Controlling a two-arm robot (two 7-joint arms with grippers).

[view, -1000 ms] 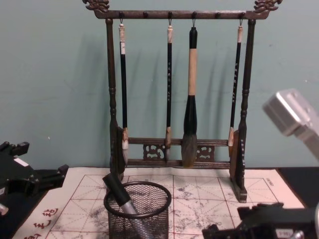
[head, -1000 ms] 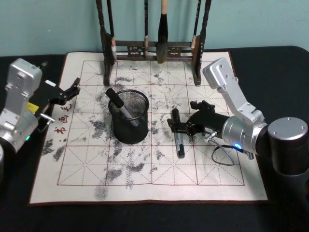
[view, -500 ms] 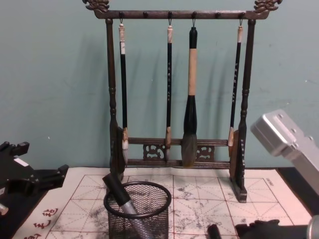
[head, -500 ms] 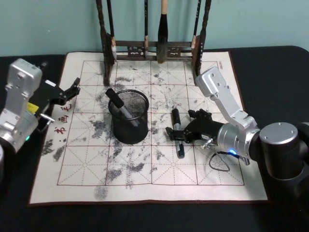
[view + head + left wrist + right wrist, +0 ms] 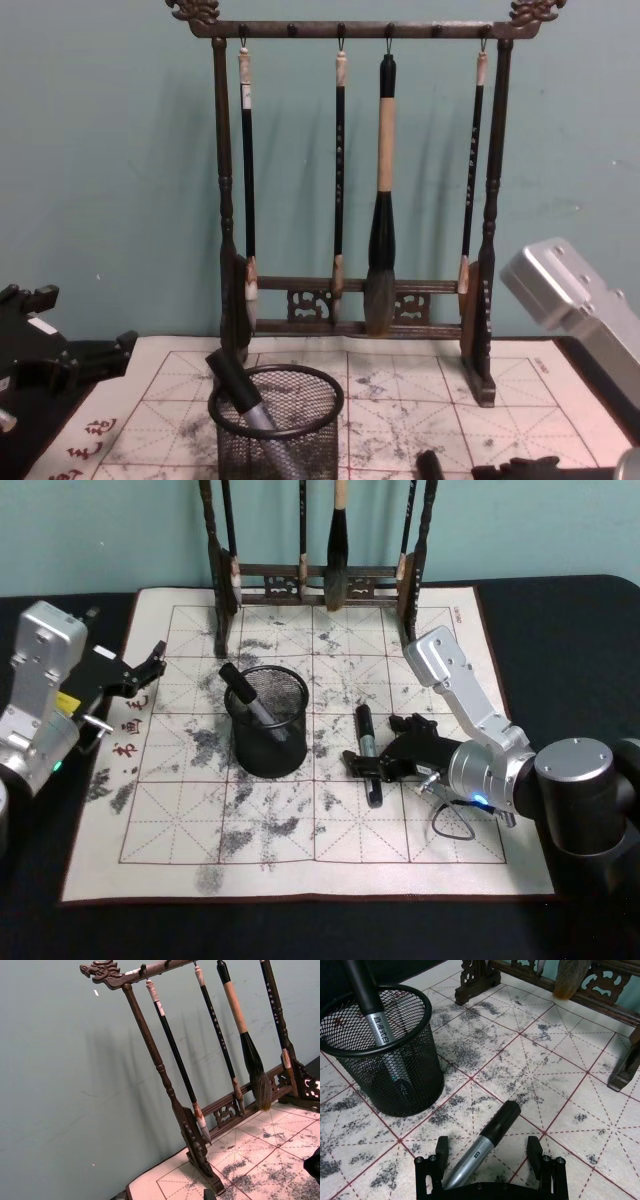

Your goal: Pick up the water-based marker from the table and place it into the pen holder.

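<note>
Right gripper (image 5: pixel 487 1156) low over the ink-stained mat (image 5: pixel 560 1110), fingers (image 5: pixel 441 1152) spread wide, marker (image 5: pixel 481 1146) lying flat between them, ungripped, pen holder (image 5: pixel 385 1060) near, ahead of the fingertips, left gripper (image 5: pixel 150 665) idle at the mat's left edge, fingers parted.

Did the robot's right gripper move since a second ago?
Yes. In the head view the right gripper has slid away from the brush rack toward the mat's near edge; its open jaws now straddle the marker lying on the mat.
</note>
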